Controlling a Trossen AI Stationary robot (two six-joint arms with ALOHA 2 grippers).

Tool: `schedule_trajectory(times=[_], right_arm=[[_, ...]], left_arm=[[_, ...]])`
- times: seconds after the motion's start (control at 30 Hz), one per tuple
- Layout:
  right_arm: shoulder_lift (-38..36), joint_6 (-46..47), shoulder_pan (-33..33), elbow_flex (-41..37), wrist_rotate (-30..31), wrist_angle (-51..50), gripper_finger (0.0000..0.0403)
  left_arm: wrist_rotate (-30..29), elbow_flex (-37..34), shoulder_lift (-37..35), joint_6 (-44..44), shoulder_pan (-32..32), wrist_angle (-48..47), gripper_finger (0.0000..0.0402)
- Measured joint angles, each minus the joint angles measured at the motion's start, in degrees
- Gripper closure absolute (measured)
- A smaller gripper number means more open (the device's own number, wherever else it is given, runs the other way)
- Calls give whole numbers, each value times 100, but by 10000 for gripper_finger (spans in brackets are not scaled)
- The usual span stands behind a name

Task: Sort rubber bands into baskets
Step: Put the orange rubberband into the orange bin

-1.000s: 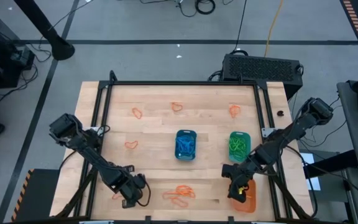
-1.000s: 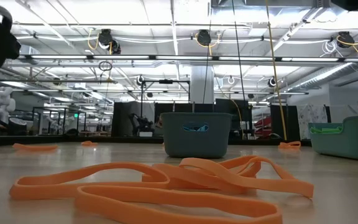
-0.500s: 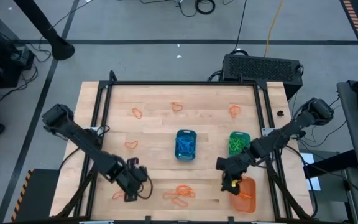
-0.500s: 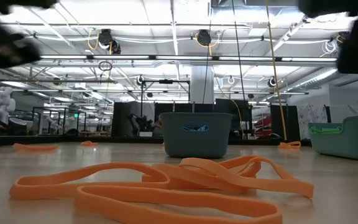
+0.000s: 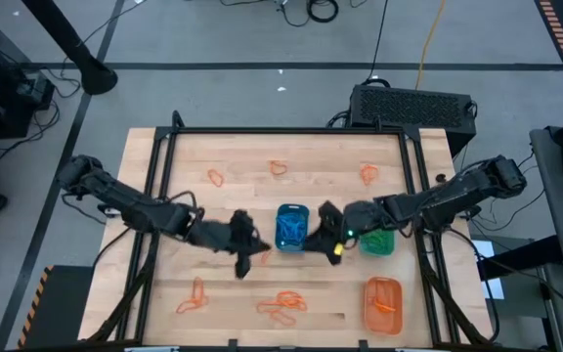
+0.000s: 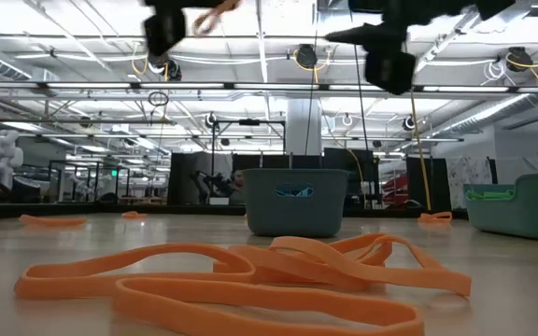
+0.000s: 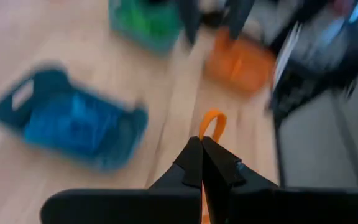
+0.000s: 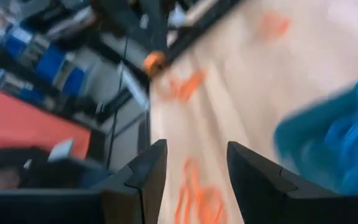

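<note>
Pale wooden table [image 5: 252, 196] on grey floor [image 5: 213, 39], under ceiling lights [image 6: 278, 19]

- The high view looks straight down from well above and takes in the whole table [image 5: 291, 196] with floor around it.
- The low view sits at tabletop level, very close to a heap of orange bands [image 6: 241, 275], facing level across to the blue basket [image 6: 294, 201] and the room behind.
- The left wrist view looks down past closed fingers [image 7: 191, 163] onto the same blue basket [image 7: 67, 118].
- The right wrist view, badly blurred, seems to face the table and also catches that basket.
</note>
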Motion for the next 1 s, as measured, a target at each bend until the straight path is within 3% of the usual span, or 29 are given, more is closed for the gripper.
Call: schedule_trajectory(times=[0.3,0.5,0.8,1.0], right_arm=[[2,-837,-298,0,460,1315,243],[2,-1370,-370,0,551,1846,230],[7,-1371,-476,0,825,1515,153],[127,-1435,-506,0,815,1792,145]], left_arm=[[-104,7,47,-103,915,1961,401],[-48,7,50,-98,1185,2285,401],[129,7,50,-62,1240,2333,401],[127,7,88,-111,1251,2431,401]])
